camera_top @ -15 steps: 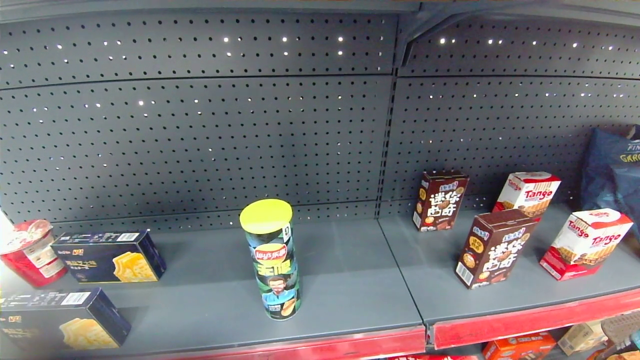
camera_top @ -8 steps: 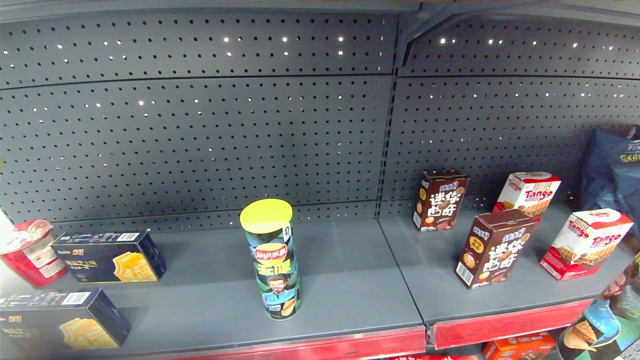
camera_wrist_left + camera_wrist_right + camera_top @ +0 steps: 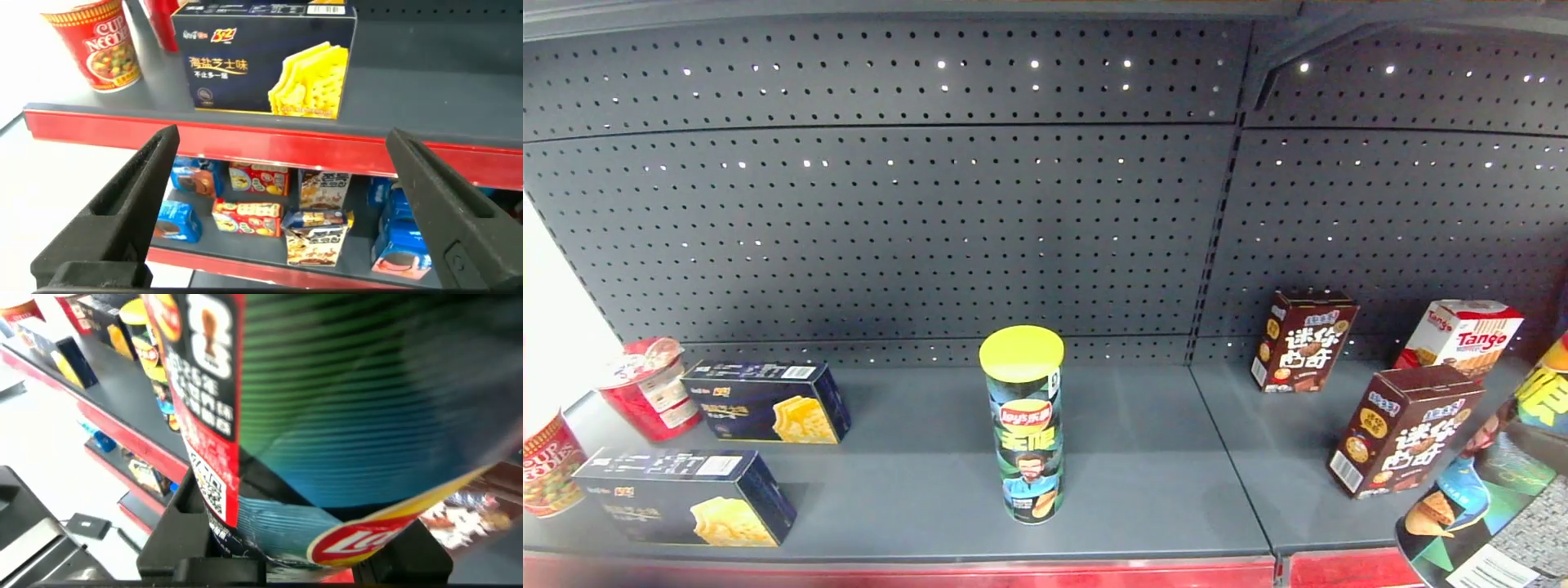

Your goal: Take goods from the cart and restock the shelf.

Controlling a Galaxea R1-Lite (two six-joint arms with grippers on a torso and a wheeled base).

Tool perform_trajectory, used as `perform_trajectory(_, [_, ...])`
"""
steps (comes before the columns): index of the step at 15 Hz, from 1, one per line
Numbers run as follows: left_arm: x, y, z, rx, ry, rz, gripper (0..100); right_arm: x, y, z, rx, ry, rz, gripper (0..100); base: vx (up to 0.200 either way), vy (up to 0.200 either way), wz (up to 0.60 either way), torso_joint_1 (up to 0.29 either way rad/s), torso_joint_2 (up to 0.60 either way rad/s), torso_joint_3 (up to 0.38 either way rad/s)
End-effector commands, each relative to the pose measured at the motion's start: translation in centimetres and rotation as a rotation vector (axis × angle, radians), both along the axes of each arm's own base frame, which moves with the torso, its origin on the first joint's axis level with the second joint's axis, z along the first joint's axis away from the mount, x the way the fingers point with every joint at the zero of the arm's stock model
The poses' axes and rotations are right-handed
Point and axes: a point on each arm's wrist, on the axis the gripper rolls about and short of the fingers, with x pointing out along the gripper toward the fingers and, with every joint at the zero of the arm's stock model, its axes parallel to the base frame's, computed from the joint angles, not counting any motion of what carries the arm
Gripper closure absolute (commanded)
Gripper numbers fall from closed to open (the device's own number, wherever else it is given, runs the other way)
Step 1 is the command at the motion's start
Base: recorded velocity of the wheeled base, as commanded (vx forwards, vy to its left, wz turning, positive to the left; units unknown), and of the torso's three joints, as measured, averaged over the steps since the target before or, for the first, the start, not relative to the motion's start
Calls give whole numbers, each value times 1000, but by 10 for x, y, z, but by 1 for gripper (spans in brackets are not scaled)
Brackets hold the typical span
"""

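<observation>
While the right gripper [image 3: 298,543] pinches a chip can [image 3: 1482,490] between its fingers, that can hangs tilted well to the right of the yellow-lidded can [image 3: 1023,425] standing on the shelf [image 3: 907,490], just beside a brown box [image 3: 1401,429]. Left of the yellow-lidded can, the left gripper [image 3: 282,135] hovers spread and empty before a navy cracker box [image 3: 265,61].

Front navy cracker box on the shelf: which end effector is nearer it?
Left. The left end effector hangs open below and before the box; the right end effector holds a chip can at the far right of the shelf.
</observation>
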Motion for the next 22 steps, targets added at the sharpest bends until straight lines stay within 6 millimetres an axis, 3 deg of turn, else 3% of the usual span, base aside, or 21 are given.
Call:
perform_trajectory(1, [0,0,0,0,3,1,0,9,4,-8,-18,33,-3,100,0,0,0,0,0,0])
perform_trajectory(4, [0,0,0,0,3,1,0,10,4,-12,-26,48,1,100,0,0,600,4,4,2])
perform_trajectory(10, [0,0,0,0,3,1,0,19,13,-21,-66,71,38,100,0,0,0,0,0,0])
perform_trajectory(12, [0,0,0,0,3,1,0,34,22,-25,-69,89,51,100,0,0,0,0,0,0])
perform_trajectory(18, [0,0,0,0,3,1,0,106,68,-45,-57,70,96,100,0,0,0,0,0,0])
perform_trajectory(19, [0,0,0,0,3,1,0,127,79,-54,-63,82,80,100,0,0,0,0,0,0])
perform_trajectory(22, [0,0,0,-1,3,1,0,167,95,-63,-65,80,58,100,0,0,0,0,0,0])
